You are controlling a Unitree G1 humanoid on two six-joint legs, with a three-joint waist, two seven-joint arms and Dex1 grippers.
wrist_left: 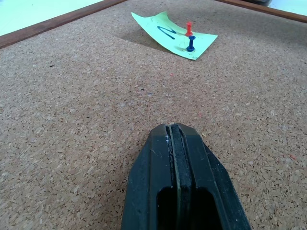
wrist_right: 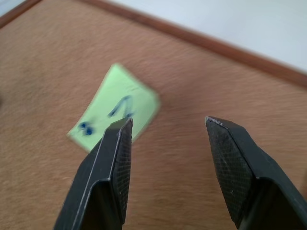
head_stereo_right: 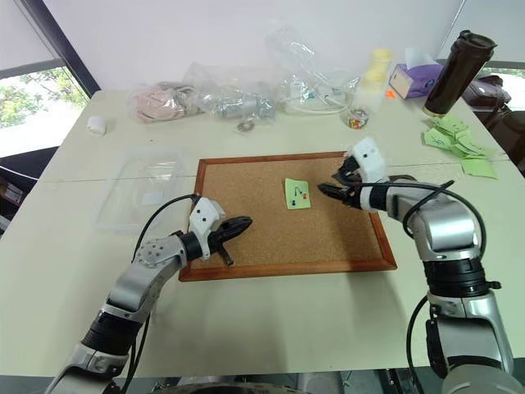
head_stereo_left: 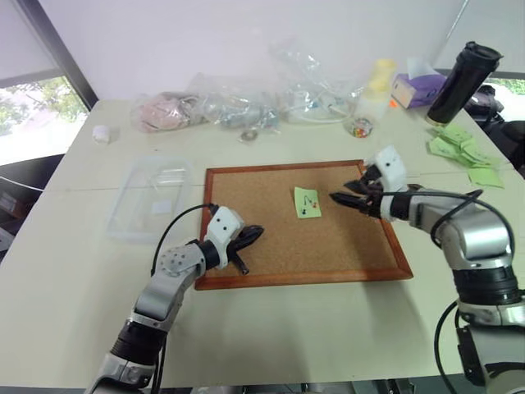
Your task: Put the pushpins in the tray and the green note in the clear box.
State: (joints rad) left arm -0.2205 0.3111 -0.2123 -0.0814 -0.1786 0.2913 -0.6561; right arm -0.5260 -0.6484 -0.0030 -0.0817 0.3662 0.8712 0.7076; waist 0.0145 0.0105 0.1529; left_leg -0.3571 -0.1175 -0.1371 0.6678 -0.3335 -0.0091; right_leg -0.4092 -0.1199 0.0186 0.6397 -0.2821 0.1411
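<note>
- Worktop carries the corkboard; clear box lies just off the board's left edge, well apart from the note.
- Green note sits mid-board, pinned by two pushpins, one red, one blue, side by side at one edge.
- Right hand: fingers apart, empty, low over the board just right of the note, pointing at it.
- Left hand: fingers pressed together, empty, near the board's lower-left, well short of the note.
- Risk: the pins are tiny next to the fingers; the right hand could catch both, snag or tear the paper, or flick a pin off the board.
- I can't make out the tray.
</note>
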